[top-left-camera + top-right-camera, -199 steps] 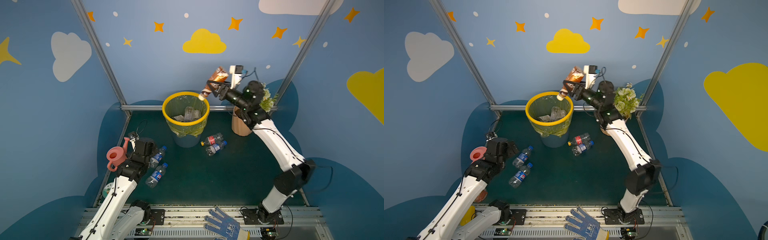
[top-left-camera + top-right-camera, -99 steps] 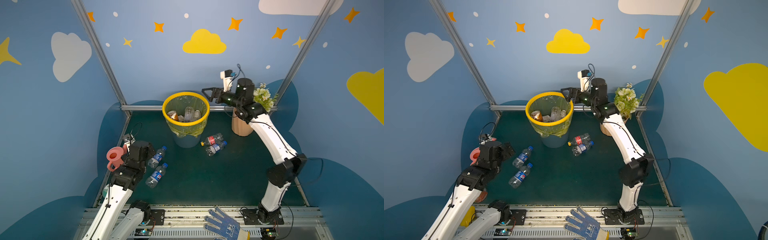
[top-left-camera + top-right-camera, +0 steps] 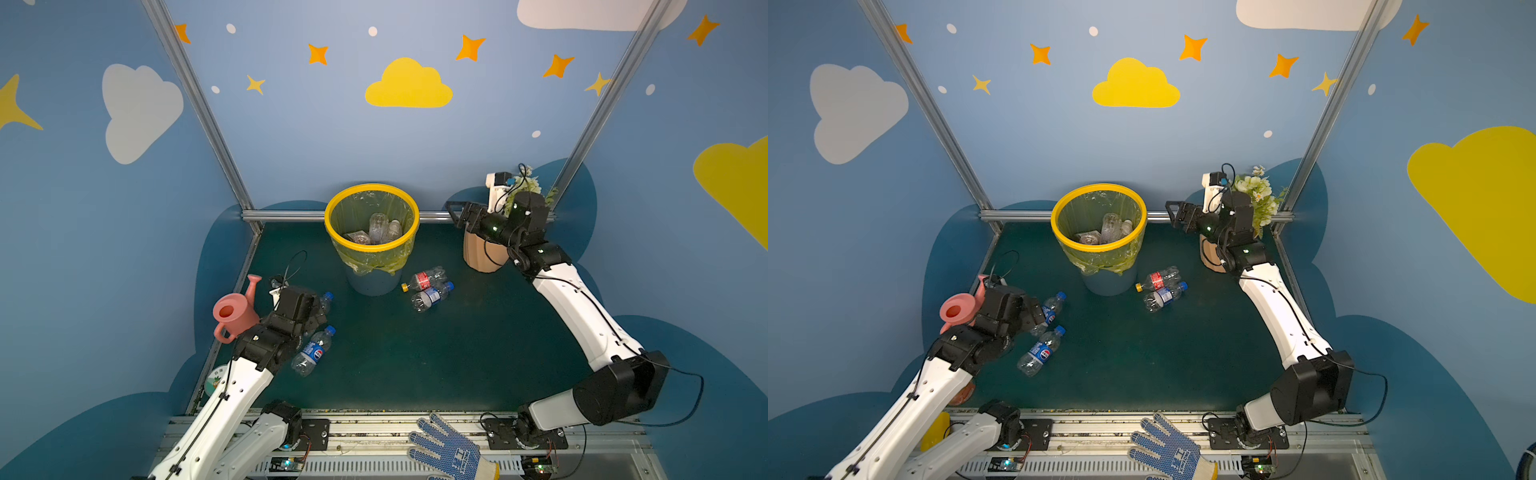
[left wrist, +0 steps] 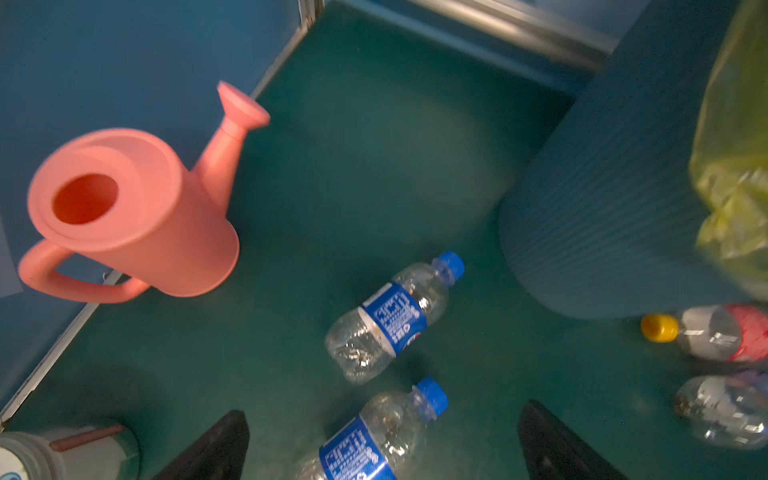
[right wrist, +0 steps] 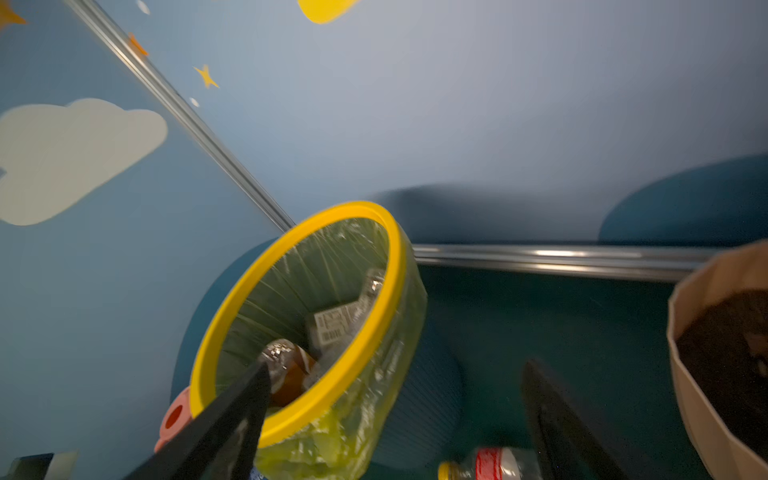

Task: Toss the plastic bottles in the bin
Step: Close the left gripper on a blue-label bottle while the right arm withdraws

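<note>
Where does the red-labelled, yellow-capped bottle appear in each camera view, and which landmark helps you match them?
Top view: the red-labelled bottle lies just right of the base of the bin.
Top view: the red-labelled bottle lies there too, behind a blue-capped bottle.
Left wrist: the red-labelled bottle lies at the foot of the bin's ribbed wall.
Right wrist: the red-labelled bottle is partly cut off, beside the bin's base.
Shared landmark: the bin.

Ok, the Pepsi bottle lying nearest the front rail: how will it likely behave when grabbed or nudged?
The Pepsi bottle looks empty, so probably very light. It lies on its side on the green mat, so a nudge would likely roll it. Its clear walls look thin and crinkled, so it may buckle under a firm squeeze.
</note>
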### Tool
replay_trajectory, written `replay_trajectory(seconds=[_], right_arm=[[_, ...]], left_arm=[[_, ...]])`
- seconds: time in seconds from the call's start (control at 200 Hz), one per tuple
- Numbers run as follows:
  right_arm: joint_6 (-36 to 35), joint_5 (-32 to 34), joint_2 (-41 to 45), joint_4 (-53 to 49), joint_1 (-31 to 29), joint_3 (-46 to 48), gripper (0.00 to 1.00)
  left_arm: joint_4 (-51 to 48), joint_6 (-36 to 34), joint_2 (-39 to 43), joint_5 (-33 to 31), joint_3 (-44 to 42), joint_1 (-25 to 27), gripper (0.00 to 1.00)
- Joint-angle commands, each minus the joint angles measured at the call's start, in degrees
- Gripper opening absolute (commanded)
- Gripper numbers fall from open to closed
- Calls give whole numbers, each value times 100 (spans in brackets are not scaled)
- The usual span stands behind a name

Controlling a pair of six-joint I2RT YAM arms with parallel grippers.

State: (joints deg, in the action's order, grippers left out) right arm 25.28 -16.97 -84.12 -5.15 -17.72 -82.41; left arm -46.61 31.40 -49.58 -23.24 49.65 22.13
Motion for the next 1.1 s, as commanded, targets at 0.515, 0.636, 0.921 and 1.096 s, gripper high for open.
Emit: replay_trajectory(seconds=[0.515, 0.636, 0.921, 1.096], right_arm=[[838, 258, 1186, 115, 729, 2241, 92], [924, 214, 1205, 111, 862, 2328, 92], [1167, -58, 1100, 157, 1160, 2437, 92], [1232, -104, 1163, 169, 1278, 2553, 92]], left_arm=[[-1680, 137, -1901, 740, 892, 591, 100], [-2001, 241, -2250, 736, 1083, 591, 99], [-2047, 577, -3167, 972, 885, 554, 98], [-1874, 532, -3290, 964, 747, 498, 98]])
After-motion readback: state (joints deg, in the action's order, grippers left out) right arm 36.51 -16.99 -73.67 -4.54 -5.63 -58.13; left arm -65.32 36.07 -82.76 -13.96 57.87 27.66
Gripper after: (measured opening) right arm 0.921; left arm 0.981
